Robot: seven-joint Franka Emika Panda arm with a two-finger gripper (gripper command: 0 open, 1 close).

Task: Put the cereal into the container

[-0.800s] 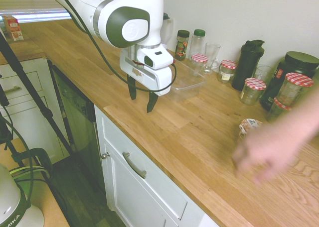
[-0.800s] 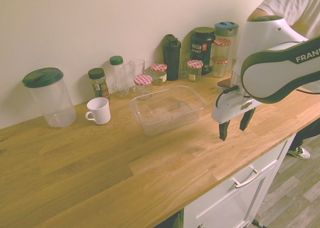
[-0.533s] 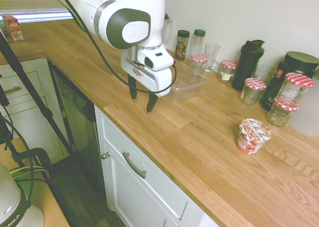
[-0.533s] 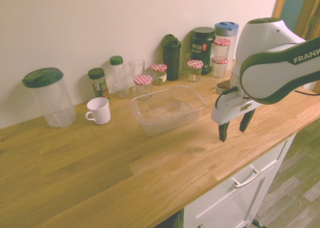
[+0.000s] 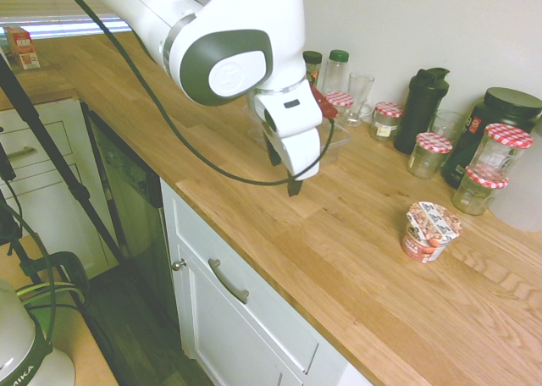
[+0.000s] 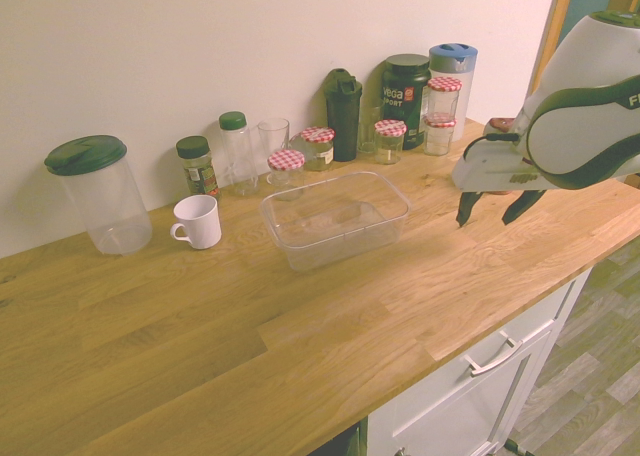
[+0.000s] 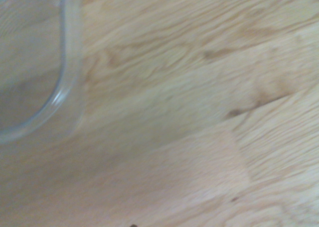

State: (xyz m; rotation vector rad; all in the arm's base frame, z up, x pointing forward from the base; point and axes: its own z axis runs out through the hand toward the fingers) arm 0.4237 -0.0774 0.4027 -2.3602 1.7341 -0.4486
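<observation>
The cereal, a small cup with a red base and a printed foil-like top [image 5: 431, 231], stands upright on the pale wooden bench [image 6: 180, 346], well back from the bench's front edge and well apart from the gripper. It is outside the clear, shallow rectangular plastic container with rounded corners [image 6: 335, 221], which sits between the bench's front and back edges, open at the top, with nothing in it.

The black-fingered gripper [image 6: 489, 222] hangs above the bench beside the container, its two fingers apart and nothing between them.

Toward the bench's back edge stand the other vessels. The tall clear plastic jug with a dark green lid [image 6: 105, 196] looks empty, and near it is a white mug [image 6: 197, 222] whose inside is too hard to see. A small jar with a dark green lid [image 6: 197, 166] has dark contents; the clear bottle with a green cap [image 6: 238, 154] beside it looks empty. Glass jars with red-checkered lids [image 6: 389, 142] follow along the back, two of them stacked, one on the other. Among them are a black shaker bottle [image 6: 344, 116] and a black tub with a dark lid [image 6: 403, 101], both opaque, their contents hidden.
</observation>
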